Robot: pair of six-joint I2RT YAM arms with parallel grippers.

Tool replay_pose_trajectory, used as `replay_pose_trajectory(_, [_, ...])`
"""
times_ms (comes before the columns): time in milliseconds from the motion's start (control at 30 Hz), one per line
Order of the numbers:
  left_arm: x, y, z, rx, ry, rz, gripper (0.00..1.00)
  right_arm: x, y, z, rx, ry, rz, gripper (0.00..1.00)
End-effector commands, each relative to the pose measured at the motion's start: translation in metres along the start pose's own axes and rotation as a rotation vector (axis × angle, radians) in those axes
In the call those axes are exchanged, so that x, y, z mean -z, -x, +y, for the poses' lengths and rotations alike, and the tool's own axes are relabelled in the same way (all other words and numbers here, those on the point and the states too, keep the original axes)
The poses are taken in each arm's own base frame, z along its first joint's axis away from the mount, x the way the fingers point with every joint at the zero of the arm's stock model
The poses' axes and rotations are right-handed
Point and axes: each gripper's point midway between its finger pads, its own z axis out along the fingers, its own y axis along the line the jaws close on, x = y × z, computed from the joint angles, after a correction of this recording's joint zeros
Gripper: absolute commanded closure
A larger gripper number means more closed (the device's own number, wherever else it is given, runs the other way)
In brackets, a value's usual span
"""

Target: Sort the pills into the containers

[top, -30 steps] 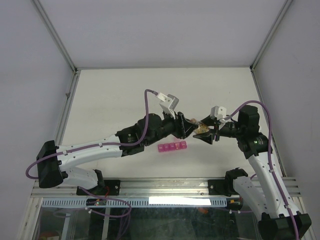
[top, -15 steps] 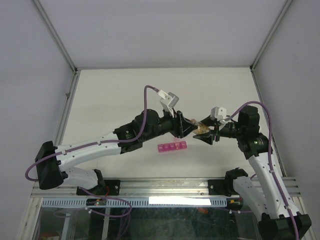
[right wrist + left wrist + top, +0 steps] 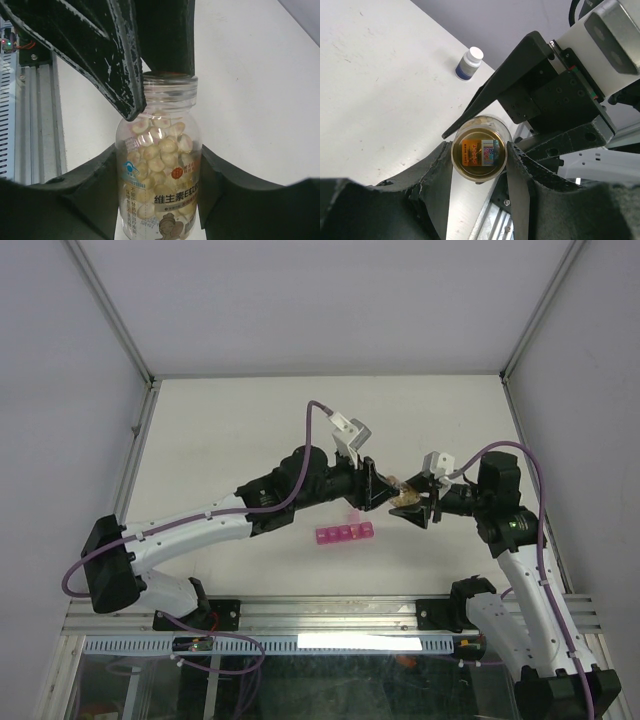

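A clear bottle (image 3: 159,165) full of pale softgel pills (image 3: 165,145) is held in the air between my two grippers. My right gripper (image 3: 158,172) is shut on its body, as the top view (image 3: 414,506) also shows. My left gripper (image 3: 479,152) is shut on the bottle's round amber cap end (image 3: 479,150), and it meets the bottle from the left in the top view (image 3: 384,494). The magenta strip of containers (image 3: 344,533) lies on the table below and left of the bottle (image 3: 404,500). I cannot tell whether its lids are open.
A small white bottle with a blue band and a white cap (image 3: 469,63) stands on the white table (image 3: 380,90) beyond the grippers. The table's metal front rail (image 3: 330,615) runs in front of the strip. The enclosure walls stand at both sides.
My left wrist has rolled and shifted slightly right while staying on the bottle's cap end. The right arm and the magenta strip have not moved.
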Motion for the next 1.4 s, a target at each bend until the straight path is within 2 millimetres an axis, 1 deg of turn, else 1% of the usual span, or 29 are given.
replay_pose_trajectory(0, [-0.008,0.002,-0.025,-0.077,-0.121,0.041,0.73,0.0,0.028,0.006,0.104,0.049,-0.068,1.0])
replay_pose_trajectory(67, [-0.014,-0.013,-0.018,-0.132,-0.134,0.093,0.73,0.001,0.03,0.007,0.105,0.051,-0.071,1.0])
replay_pose_trajectory(100, [-0.013,-0.018,-0.018,-0.157,-0.162,0.115,0.73,0.001,0.03,0.007,0.105,0.054,-0.072,1.0])
replay_pose_trajectory(233, [-0.002,-0.038,-0.022,-0.285,-0.355,0.197,0.74,0.001,0.032,0.011,0.105,0.068,-0.08,1.0])
replay_pose_trajectory(333, [0.009,-0.048,-0.028,-0.39,-0.518,0.232,0.73,0.001,0.032,0.012,0.109,0.074,-0.083,1.0])
replay_pose_trajectory(400, [0.017,-0.053,-0.028,-0.476,-0.607,0.254,0.71,0.001,0.031,0.012,0.111,0.073,-0.081,1.0])
replay_pose_trajectory(467, [0.02,-0.054,-0.025,-0.578,-0.654,0.248,0.67,0.001,0.031,0.012,0.111,0.072,-0.081,1.0])
replay_pose_trajectory(533, [0.018,-0.048,-0.021,-0.659,-0.664,0.228,0.61,0.001,0.031,0.012,0.111,0.074,-0.08,1.0])
replay_pose_trajectory(633, [0.011,-0.034,-0.015,-0.677,-0.657,0.207,0.58,0.001,0.031,0.012,0.114,0.072,-0.079,1.0])
replay_pose_trajectory(733, [0.002,-0.019,-0.011,-0.685,-0.616,0.179,0.48,0.001,0.03,0.012,0.115,0.072,-0.078,1.0])
replay_pose_trajectory(833, [-0.004,0.001,-0.007,-0.667,-0.521,0.121,0.27,0.002,0.031,0.012,0.12,0.069,-0.076,1.0])
replay_pose_trajectory(900, [-0.001,0.014,-0.007,-0.662,-0.476,0.054,0.13,0.002,0.03,0.012,0.121,0.068,-0.075,1.0])
replay_pose_trajectory(933, [0.003,0.019,-0.007,-0.653,-0.457,0.019,0.04,0.002,0.03,0.012,0.121,0.068,-0.074,1.0])
replay_pose_trajectory(967, [0.009,0.022,-0.009,-0.644,-0.457,-0.016,0.01,0.002,0.03,0.012,0.122,0.067,-0.074,1.0])
replay_pose_trajectory(1000, [0.017,0.028,-0.013,-0.641,-0.458,-0.049,0.01,0.002,0.03,0.012,0.122,0.068,-0.074,1.0])
replay_pose_trajectory(1067, [0.029,0.029,-0.015,-0.621,-0.45,-0.083,0.01,0.002,0.03,0.012,0.121,0.068,-0.074,1.0])
replay_pose_trajectory(1167, [0.044,0.024,-0.013,-0.558,-0.425,-0.111,0.01,0.002,0.03,0.012,0.121,0.068,-0.074,1.0])
replay_pose_trajectory(1267, [0.063,0.011,-0.016,-0.471,-0.435,-0.119,0.01,0.002,0.03,0.012,0.119,0.068,-0.073,1.0])
replay_pose_trajectory(1367, [0.083,0.013,-0.02,-0.317,-0.417,-0.192,0.01,0.001,0.029,0.011,0.114,0.071,-0.072,1.0])
